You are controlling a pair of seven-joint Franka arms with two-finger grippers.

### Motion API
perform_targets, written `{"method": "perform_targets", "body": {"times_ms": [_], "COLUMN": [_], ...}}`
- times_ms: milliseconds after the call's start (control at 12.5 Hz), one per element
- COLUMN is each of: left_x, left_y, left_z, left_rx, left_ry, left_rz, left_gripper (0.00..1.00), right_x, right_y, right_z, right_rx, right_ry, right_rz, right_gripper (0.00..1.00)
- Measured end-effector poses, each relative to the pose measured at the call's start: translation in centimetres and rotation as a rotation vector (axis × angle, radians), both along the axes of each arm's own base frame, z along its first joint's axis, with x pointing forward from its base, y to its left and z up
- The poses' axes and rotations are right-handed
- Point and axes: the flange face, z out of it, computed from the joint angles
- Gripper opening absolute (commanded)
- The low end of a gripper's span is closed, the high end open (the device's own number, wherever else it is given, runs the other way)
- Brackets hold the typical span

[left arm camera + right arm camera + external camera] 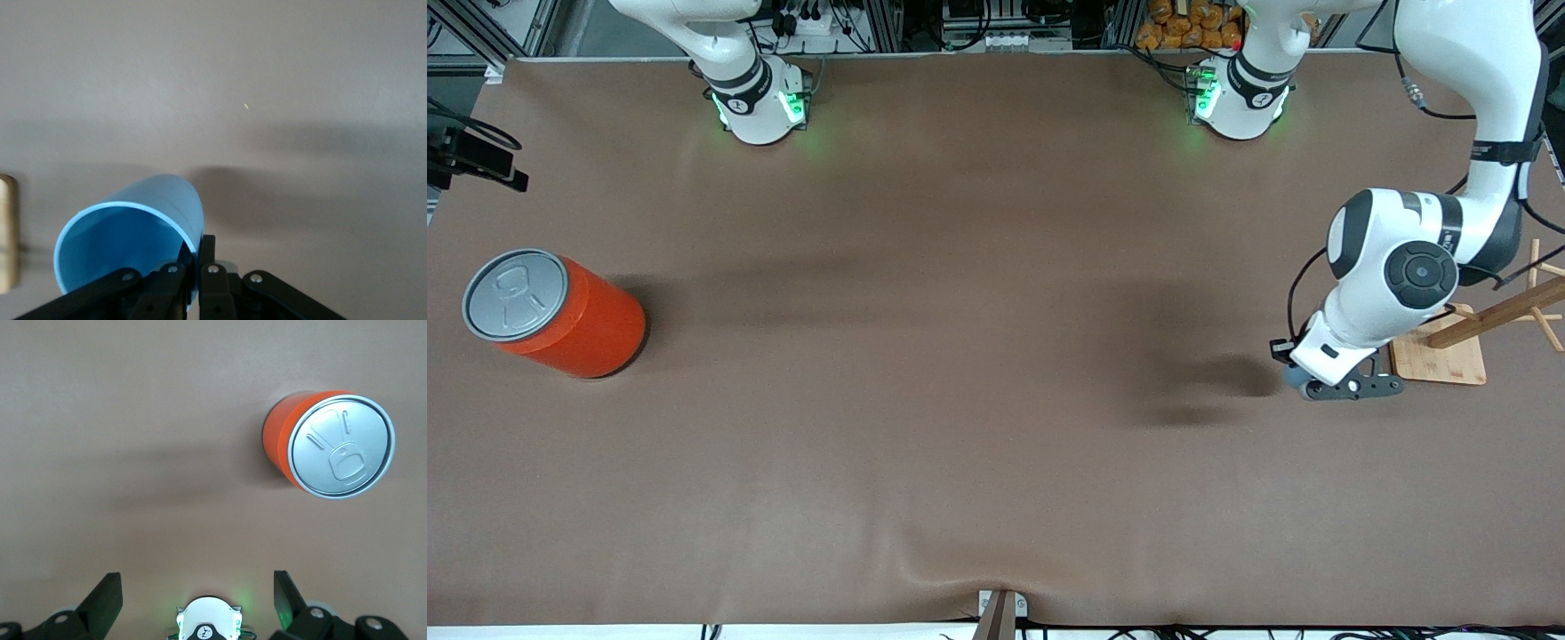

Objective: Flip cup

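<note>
The light-blue cup (133,230) is tilted on its side with its open mouth toward the left wrist camera. My left gripper (198,257) is shut on the cup's rim, with one finger inside the wall and one outside. In the front view the left gripper (1303,384) is low over the table at the left arm's end, and only a sliver of the cup (1292,377) shows under it. My right gripper (195,577) is open and empty, high over the table near its own base, and its fingers show at the left edge of the front view.
A big orange can (560,311) with a grey pull-tab lid stands at the right arm's end; it also shows in the right wrist view (327,443). A wooden stand on a square base (1449,351) sits right beside the left gripper.
</note>
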Motion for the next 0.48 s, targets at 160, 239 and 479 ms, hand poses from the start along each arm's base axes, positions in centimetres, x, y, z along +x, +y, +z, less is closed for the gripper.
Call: {"method": "perform_targets", "body": {"times_ms": [160,239,479], "left_x": [-1.2,-1.7,-2.7], "left_y": [-1.1,-1.5,-1.7], "left_z": [-0.9,-1.2,-2.3], "left_rx": [-0.027,-0.031,-0.028], "left_ry": [0.004,0.010,0.036], "left_rz": [-0.002,-0.009,-0.013], "left_gripper": [0.00,0.01,0.00], "right_x": [0.1,0.2,0.8], "right_y": [0.5,0.5,0.5], "right_z": [-1.0,-1.6,-2.6], "right_rx": [0.005,0.009,0.016], "right_ry": [0.021,0.032,0.048], "right_rz": [0.024,0.043,0.070], "right_gripper": [1.00,1.00,1.00]}}
